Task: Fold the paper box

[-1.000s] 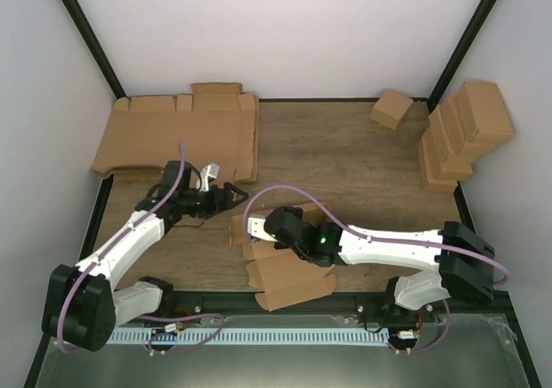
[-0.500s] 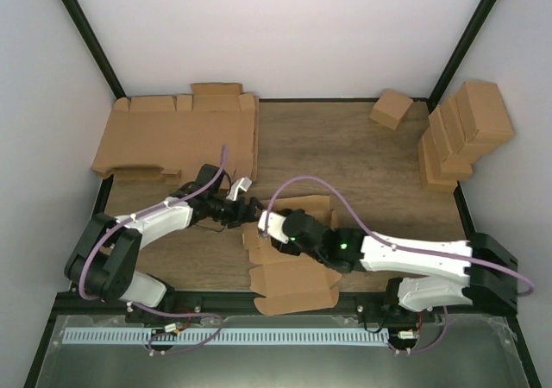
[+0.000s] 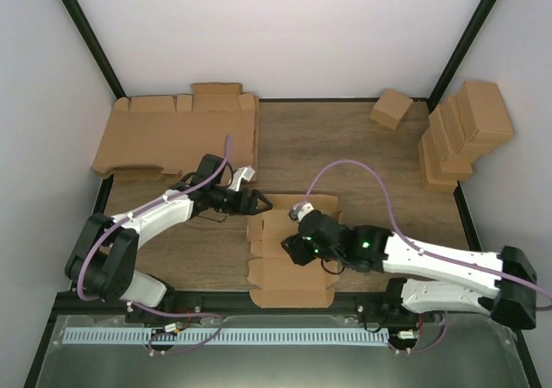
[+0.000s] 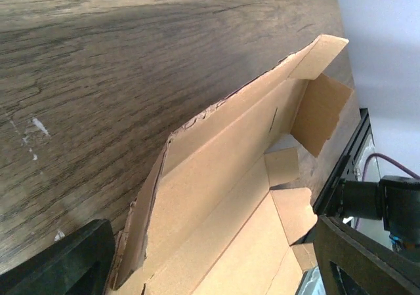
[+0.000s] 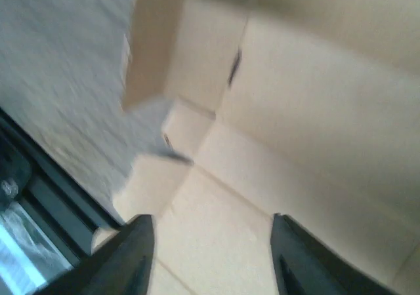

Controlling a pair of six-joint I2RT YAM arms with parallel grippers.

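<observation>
Paper box (image 3: 289, 278): plain brown, partly opened, one long panel raised; laid at the table's (image 3: 345, 155) near edge, between the arms.
Left gripper (image 3: 260, 203): jaws spread wide, box's far corner seen between them, ungripped.
Right gripper (image 3: 291, 248): jaws parted, held over the box, released.

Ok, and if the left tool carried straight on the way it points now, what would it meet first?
The left tool would meet the paper box first: its raised side wall sits just ahead, between the open fingers. Depth is hard to judge.
</observation>
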